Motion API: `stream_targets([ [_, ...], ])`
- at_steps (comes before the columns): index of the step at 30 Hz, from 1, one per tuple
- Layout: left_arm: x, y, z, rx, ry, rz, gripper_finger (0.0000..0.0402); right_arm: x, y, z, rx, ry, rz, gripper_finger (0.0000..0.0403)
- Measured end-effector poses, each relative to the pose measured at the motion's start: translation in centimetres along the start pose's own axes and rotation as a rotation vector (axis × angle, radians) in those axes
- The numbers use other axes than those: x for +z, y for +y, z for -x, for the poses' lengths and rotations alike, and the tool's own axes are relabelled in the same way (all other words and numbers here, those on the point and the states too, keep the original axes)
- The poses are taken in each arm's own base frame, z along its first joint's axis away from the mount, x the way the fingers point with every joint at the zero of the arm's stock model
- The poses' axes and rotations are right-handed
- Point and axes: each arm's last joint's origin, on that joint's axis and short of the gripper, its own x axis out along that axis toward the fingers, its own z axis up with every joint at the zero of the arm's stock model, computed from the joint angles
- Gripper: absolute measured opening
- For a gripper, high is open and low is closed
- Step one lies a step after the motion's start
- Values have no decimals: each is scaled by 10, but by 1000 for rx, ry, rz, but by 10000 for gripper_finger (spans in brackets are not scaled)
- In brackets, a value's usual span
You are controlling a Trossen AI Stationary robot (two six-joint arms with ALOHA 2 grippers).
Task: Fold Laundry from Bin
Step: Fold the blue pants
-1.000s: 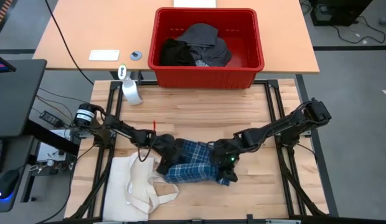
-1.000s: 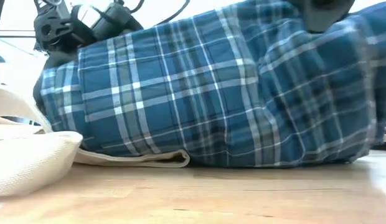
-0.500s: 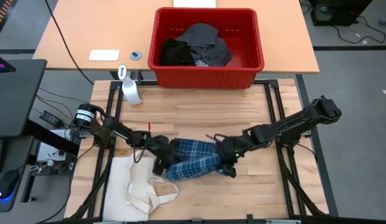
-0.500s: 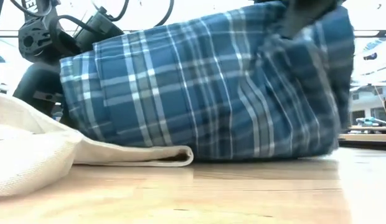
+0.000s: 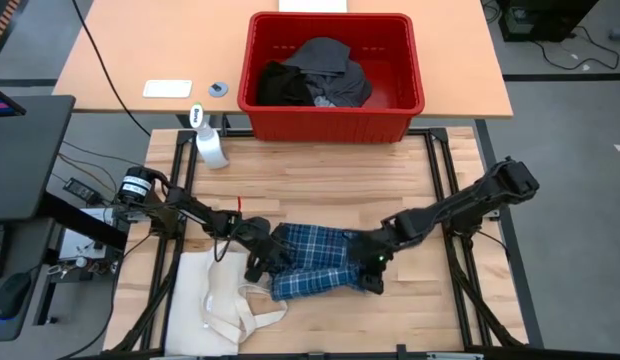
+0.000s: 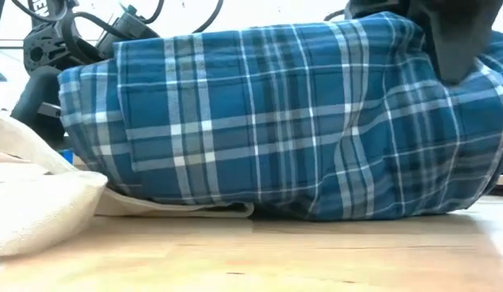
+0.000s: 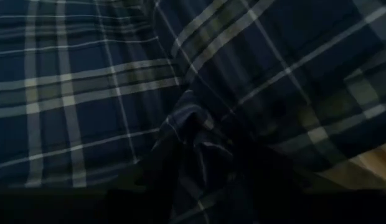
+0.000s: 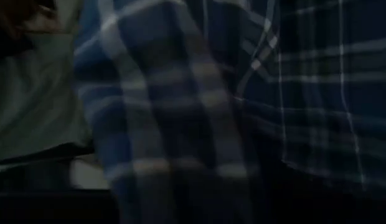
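The blue plaid shirt [image 5: 312, 260] lies bunched on the wooden desk [image 5: 320, 180], on the near side of the red bin [image 5: 333, 110], which stands at the desk's far edge. It is out of the bin so that it can be spread and folded flat; the other laundry [image 5: 315, 75], black and grey pieces, is heaped inside the bin, seemingly waiting its turn.

The left pincer [image 5: 262, 258] sits at the shirt's left end, farther from the bin than the spray bottle [image 5: 210, 148]. Its wrist view is filled with plaid cloth gathered into a dark pleat, so it appears to be pinching a fold of the shirt, most likely to anchor that end while the other side is worked. The right pincer [image 5: 374, 268] is at the shirt's opposite end, pressed against the cloth. Its wrist view shows mostly blurred plaid close up, and I cannot tell whether its fingers are parted or gripping.

The cream tote bag [image 5: 228, 295] lies just beside the shirt, at its left end, and in the low view the shirt's lower edge rests over it. That overlap could drag the bag along if the shirt is pulled.
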Motion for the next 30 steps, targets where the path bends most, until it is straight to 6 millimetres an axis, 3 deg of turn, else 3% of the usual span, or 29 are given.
stream_targets([
  [3, 0, 0, 0, 0, -2, 0, 180, 3, 1, 15, 44, -23, -14, 171],
  [6, 0, 0, 0, -2, -3, 3, 180, 1, 6, 31, -20, -33, -32, 181],
  [9, 0, 0, 0, -2, -3, 12, 180, 1, 24, 43, -190, -99, 26, 182],
  [12, 0, 0, 0, -3, -3, 21, 180, 2, 50, 41, -299, -152, 171, 181],
  [16, 0, 0, 0, -3, -3, 37, 180, 3, 90, 33, -387, -256, 375, 181],
  [19, 0, 0, 0, -3, -4, 61, 180, 3, 107, 18, -474, -289, 491, 181],
  [25, 1, 1, 0, -1, -5, 75, 180, 11, 132, -12, -570, -276, 665, 182],
  [30, 0, 2, 1, 4, -6, 112, 180, 28, 141, -53, -486, -139, 751, 213],
])
